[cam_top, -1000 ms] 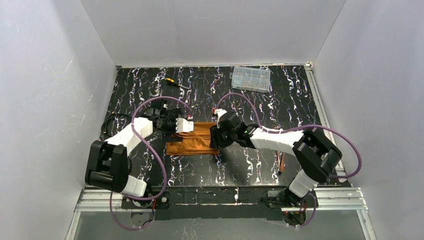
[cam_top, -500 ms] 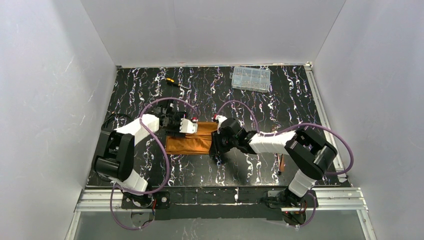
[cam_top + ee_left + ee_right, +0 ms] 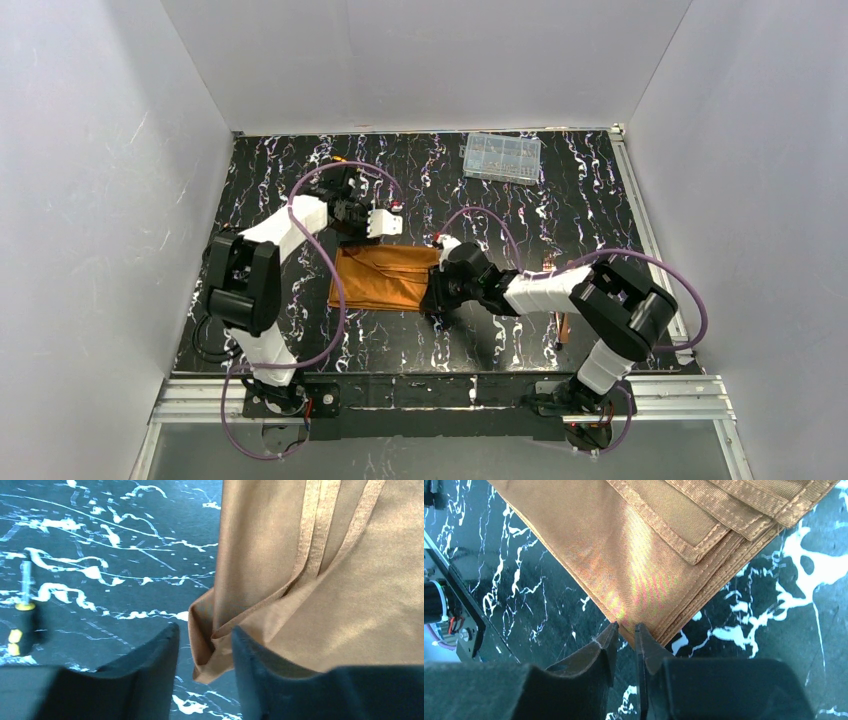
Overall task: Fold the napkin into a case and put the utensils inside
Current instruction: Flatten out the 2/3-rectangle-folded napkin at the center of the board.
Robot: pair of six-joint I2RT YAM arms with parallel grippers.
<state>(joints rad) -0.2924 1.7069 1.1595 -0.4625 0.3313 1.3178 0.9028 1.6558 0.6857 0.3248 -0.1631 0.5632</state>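
Observation:
The rust-orange napkin lies folded in layers on the black marbled table. A bunched corner of the napkin sits between my left gripper's fingers at the cloth's far side. It touches the right finger, while a gap shows at the left finger. My left gripper is open. At the napkin's near right corner my right gripper has its tips pinched on the layered corner. A copper utensil lies by the right arm.
A clear compartment box stands at the back right. A yellow-and-black screwdriver lies at the back left, close to the left arm. White walls enclose the table on three sides.
The left arm swung toward the back and its jaws narrowed around the cloth corner. The right jaws narrowed onto the near right corner. The napkin's far left edge shifted.

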